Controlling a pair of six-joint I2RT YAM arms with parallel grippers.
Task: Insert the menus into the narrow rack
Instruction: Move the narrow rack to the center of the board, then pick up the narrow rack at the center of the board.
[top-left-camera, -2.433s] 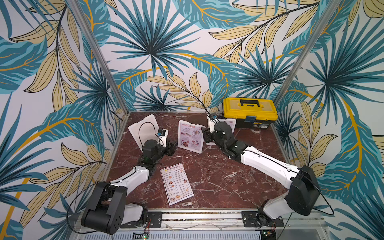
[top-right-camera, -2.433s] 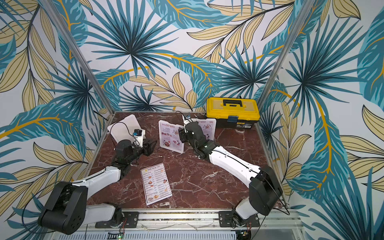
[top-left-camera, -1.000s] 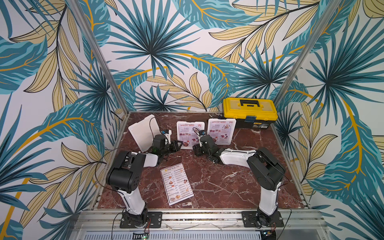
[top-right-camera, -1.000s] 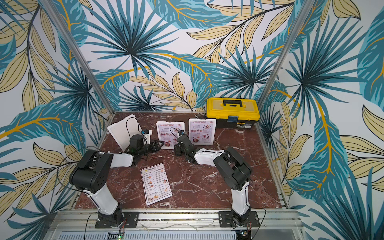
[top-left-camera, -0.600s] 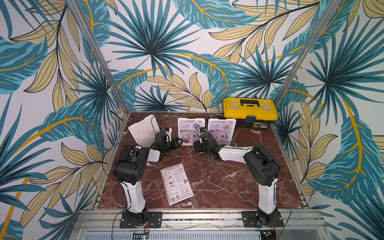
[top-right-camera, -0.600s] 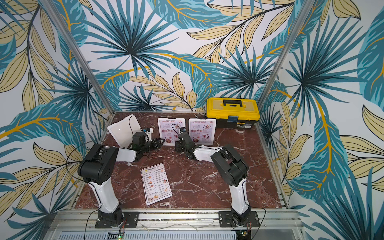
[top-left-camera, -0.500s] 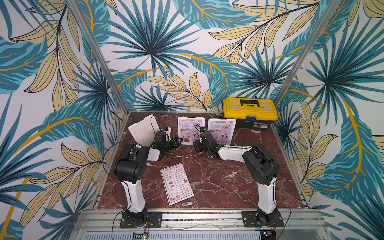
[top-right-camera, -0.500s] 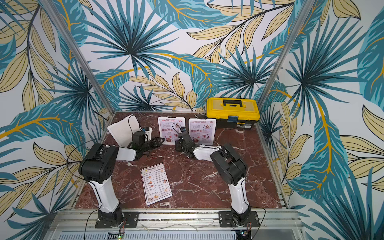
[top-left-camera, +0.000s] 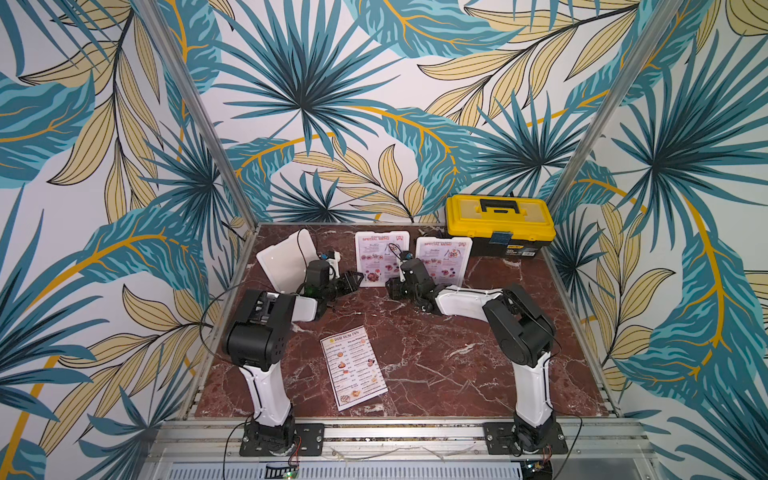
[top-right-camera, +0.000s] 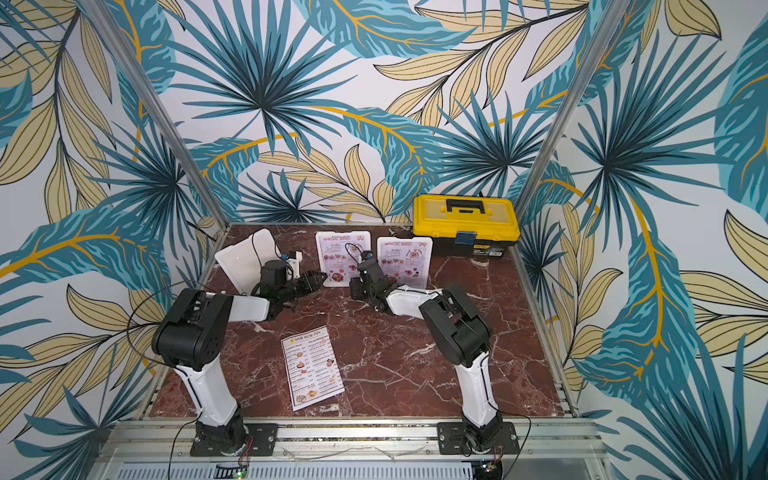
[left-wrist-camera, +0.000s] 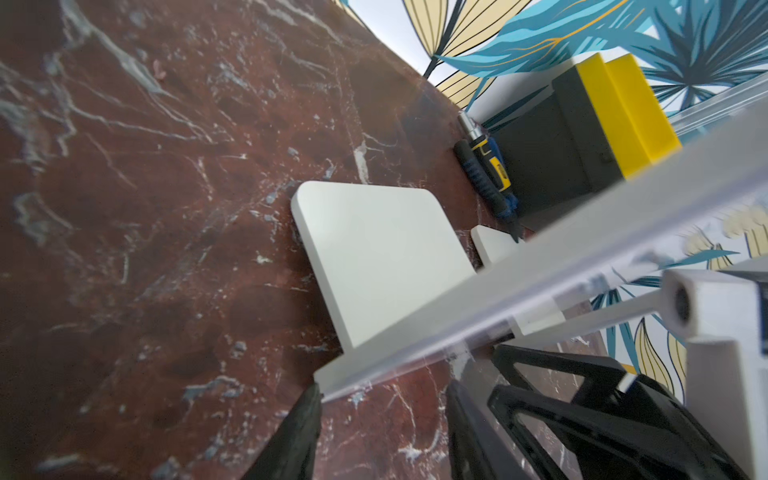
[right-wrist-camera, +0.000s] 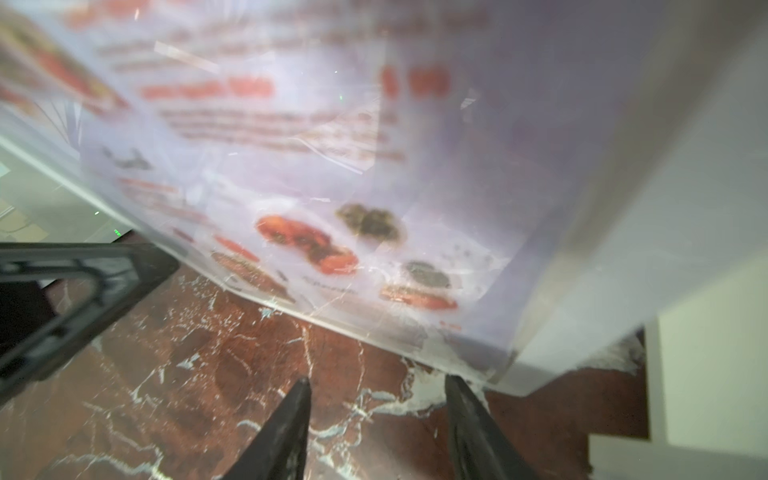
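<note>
Two pale pink menus (top-left-camera: 379, 258) stand in racks (left-wrist-camera: 374, 257) at the back, near a yellow toolbox (top-left-camera: 498, 226). One white menu (top-left-camera: 353, 372) lies flat on the worktop (top-left-camera: 440, 365), well apart from both arms. The left pincer (left-wrist-camera: 380, 386) is half open at one rack's corner, holding nothing. The right pincer (right-wrist-camera: 376, 380) is half open too, near the same rack's front, empty.

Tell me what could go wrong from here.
The left pincer and right pincer, both open, crowd the middle stand at its base; a nudge could tip or slide it. The Dim Sum menu lies flat; pinching may crumple it. The left arm sits close to the tilted empty stand and might knock it.
</note>
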